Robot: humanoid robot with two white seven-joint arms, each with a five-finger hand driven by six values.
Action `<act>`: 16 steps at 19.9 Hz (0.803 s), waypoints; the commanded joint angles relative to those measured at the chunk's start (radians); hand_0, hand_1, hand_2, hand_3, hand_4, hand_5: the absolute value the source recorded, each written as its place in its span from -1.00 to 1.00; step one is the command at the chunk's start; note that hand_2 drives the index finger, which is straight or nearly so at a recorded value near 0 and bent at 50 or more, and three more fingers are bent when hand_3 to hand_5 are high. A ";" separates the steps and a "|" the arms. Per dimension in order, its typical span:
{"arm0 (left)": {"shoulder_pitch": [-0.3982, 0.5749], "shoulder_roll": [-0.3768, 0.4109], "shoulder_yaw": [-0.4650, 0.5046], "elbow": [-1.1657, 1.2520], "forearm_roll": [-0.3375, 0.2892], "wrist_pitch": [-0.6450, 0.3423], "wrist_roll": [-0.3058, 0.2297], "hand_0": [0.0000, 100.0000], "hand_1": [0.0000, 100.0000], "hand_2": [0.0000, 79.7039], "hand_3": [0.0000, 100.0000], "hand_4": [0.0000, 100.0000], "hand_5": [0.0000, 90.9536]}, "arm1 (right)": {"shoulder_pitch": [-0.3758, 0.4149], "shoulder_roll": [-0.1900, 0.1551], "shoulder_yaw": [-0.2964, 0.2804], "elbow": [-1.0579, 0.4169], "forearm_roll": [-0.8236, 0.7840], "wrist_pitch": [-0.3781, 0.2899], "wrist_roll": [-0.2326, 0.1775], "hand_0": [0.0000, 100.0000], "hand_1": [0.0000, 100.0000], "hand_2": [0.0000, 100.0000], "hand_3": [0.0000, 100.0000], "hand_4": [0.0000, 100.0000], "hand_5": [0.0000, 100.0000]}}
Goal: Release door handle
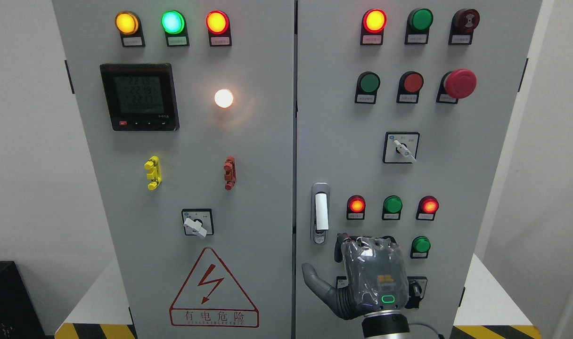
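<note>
The door handle (320,213) is a grey vertical latch with a white grip and a keyhole at its foot, on the left edge of the cabinet's right door (456,179). My right hand (350,268) comes up from the bottom edge, just below and to the right of the handle. Its back faces the camera, the thumb (312,278) is spread out to the left, and the fingers (339,245) curl forward toward the cabinet. The hand holds nothing and is apart from the handle. Both doors look shut.
Lit indicator lamps, push buttons, a red emergency stop (460,83) and rotary switches (402,148) cover the right door. The hand hides a switch (416,291) at the lower right. The left door (173,188) carries a meter (139,96) and a warning triangle (213,289).
</note>
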 commanded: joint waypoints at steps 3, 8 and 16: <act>0.000 0.000 -0.020 -0.017 0.000 0.000 -0.001 -1.00 -1.00 -0.94 -0.83 -0.98 -1.00 | -0.079 0.001 -0.036 0.023 0.000 0.001 0.011 -0.86 -0.32 0.59 1.00 1.00 0.93; 0.000 0.000 -0.020 -0.017 0.000 0.000 0.000 -1.00 -1.00 -0.94 -0.83 -0.98 -1.00 | -0.087 0.001 -0.036 0.035 0.000 0.001 0.011 -0.86 -0.32 0.64 1.00 1.00 0.93; 0.000 0.000 -0.020 -0.017 0.000 0.000 -0.001 -1.00 -1.00 -0.93 -0.83 -0.98 -1.00 | -0.112 0.002 -0.034 0.072 -0.002 0.001 0.011 -0.86 -0.32 0.64 1.00 1.00 0.93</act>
